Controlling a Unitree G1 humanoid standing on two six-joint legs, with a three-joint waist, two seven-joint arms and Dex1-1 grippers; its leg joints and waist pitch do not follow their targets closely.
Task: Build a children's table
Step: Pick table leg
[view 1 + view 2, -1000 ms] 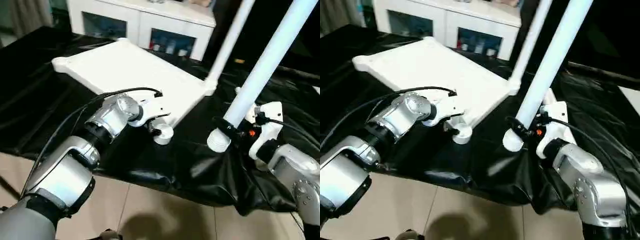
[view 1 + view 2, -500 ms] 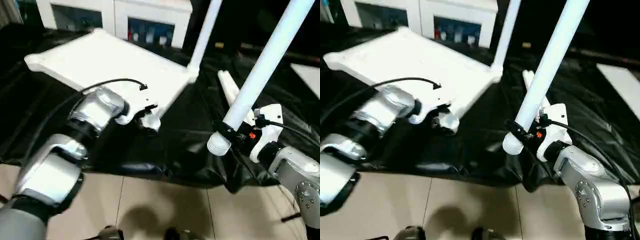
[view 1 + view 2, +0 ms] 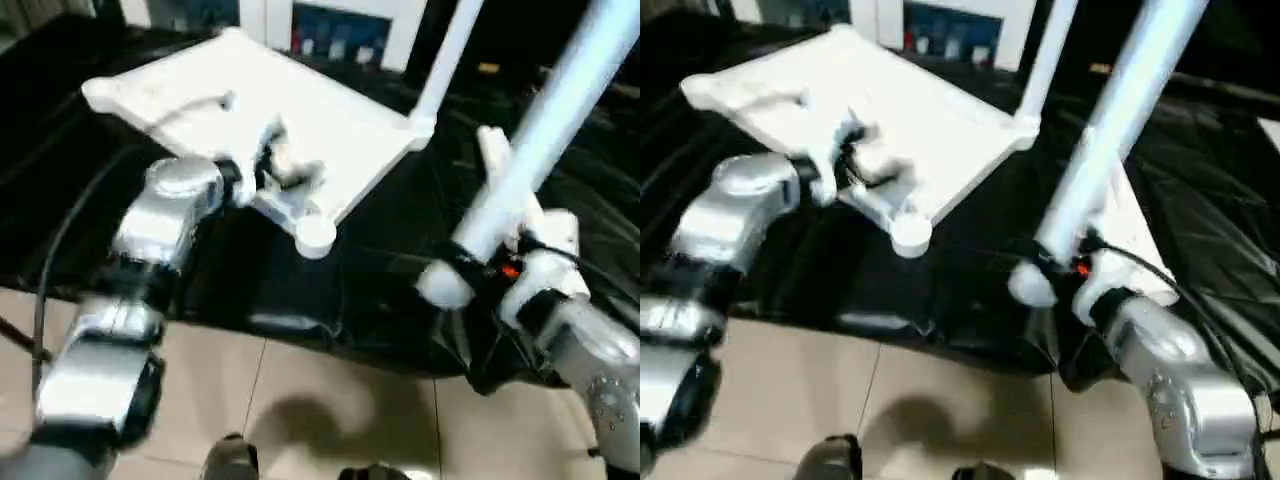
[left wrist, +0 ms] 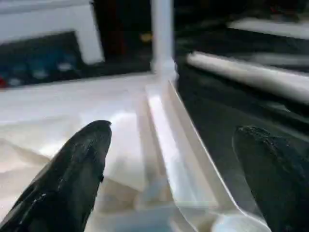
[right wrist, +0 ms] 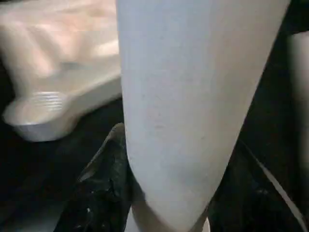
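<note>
Now the left gripper (image 4: 169,169), jaws spread wide and empty, has swung up over the near edge of the table top (image 3: 330,130) on the black cloth, while the right gripper (image 5: 164,193) pinches 1 leg (image 3: 540,130) upright beside it, apparently ready for bracing and socketing.

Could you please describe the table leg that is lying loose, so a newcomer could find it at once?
Start at the white table top on the black sheet. Past its far right corner, the loose leg lies flat there; one other stands upright in that corner, another is held.

Tabletop (image 3: 250,120), leg (image 3: 497,160) on black sheet (image 3: 400,270)
</note>
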